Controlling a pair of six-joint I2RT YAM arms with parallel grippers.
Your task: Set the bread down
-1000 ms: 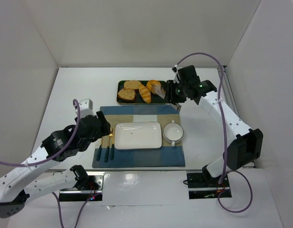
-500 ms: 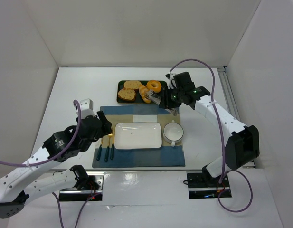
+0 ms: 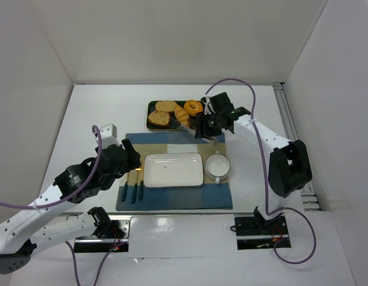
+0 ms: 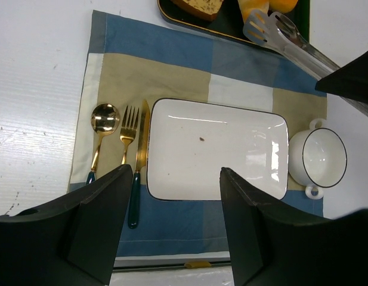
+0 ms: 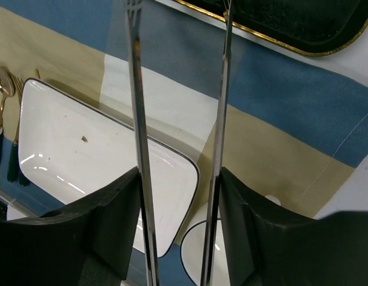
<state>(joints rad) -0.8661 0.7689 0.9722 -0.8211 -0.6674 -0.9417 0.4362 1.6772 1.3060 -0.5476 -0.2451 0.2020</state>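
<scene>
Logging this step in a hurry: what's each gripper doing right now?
Left gripper: open, holding nothing.
Right gripper: partly open, holding the tongs.

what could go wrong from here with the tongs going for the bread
1. The bread lies packed between the toast slices and the donut on the tray. The tongs might nudge or grab a neighbour instead.
2. The tongs are long and thin, held only by the right gripper, so they might twist or slip under load.
3. The bowl stands right beside the plate; a low carry could clip it.
</scene>
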